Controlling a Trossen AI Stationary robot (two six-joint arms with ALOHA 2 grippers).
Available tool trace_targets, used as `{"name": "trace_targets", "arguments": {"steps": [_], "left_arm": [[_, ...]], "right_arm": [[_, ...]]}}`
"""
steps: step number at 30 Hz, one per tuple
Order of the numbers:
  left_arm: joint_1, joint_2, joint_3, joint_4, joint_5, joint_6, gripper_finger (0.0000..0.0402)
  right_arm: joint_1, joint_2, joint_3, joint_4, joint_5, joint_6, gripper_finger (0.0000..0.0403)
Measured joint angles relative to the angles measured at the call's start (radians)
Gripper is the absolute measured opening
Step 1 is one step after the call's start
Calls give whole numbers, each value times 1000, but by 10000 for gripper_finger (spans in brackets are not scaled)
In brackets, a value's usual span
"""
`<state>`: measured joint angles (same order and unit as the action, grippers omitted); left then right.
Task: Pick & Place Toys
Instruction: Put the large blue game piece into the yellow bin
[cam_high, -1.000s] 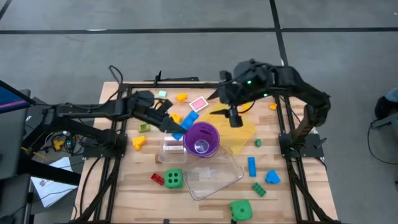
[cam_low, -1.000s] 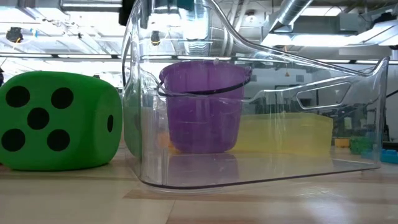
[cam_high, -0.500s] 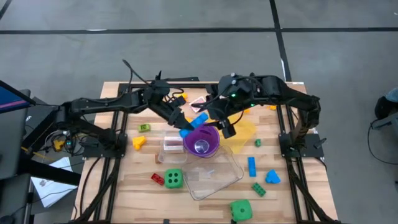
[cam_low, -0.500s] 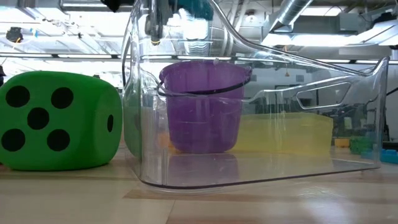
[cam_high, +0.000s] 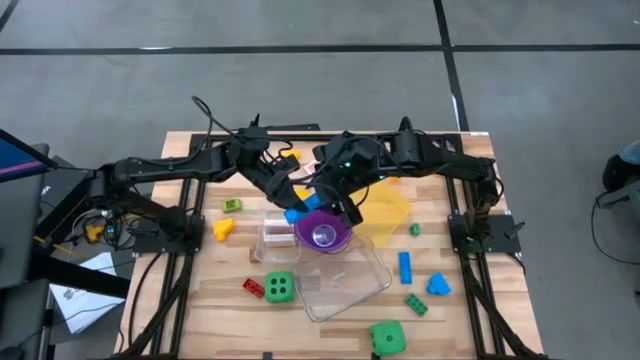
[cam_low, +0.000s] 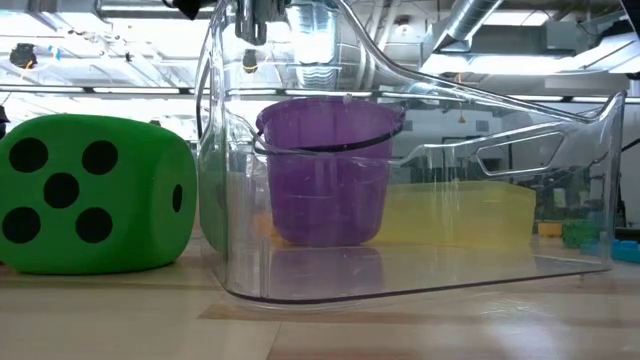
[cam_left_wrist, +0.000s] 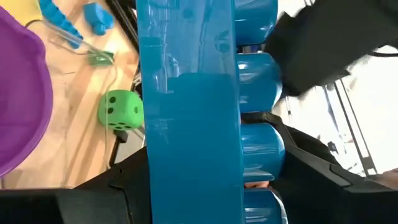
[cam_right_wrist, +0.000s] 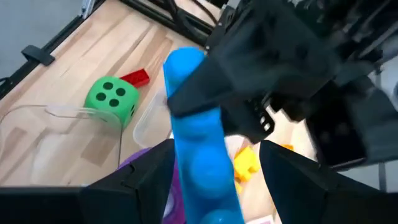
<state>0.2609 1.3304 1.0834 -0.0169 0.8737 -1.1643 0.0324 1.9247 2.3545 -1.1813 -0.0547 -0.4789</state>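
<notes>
A long blue studded brick hangs above the far-left rim of the purple cup. My left gripper reaches in from the table's left and is shut on the brick. My right gripper comes from the right and stands open. Its two fingers stand on either side of the brick's nearer end; I cannot tell whether they touch it. Two green dice and small loose toys rest on the table. My left gripper pinches the blue brick between its two fingers, one on the studded face and one on the opposite face. The fingers lie across the brick around its middle, and both ends stick out. The brick is lifted clear, over the cup's rim.
A big clear tub lies in front of the cup, a small clear tub at its left, and a yellow tray at its right. Loose bricks dot the table. In the low view a die sits beside the tub.
My right gripper has come down and toward the table's left, up to the blue brick. My left gripper has carried the brick a little toward the right and rolled its wrist, so the brick now points toward the right gripper.
</notes>
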Motion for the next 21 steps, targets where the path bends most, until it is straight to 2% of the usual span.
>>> {"name": "trace_targets", "arguments": {"steps": [5,21], "left_arm": [[10,-15,-1,-3,42,-2,256],[10,-18,-1,72,65,-23,256]], "right_arm": [[16,14,0,0,2,0,228],[11,14,-11,8,1,1,227]]}}
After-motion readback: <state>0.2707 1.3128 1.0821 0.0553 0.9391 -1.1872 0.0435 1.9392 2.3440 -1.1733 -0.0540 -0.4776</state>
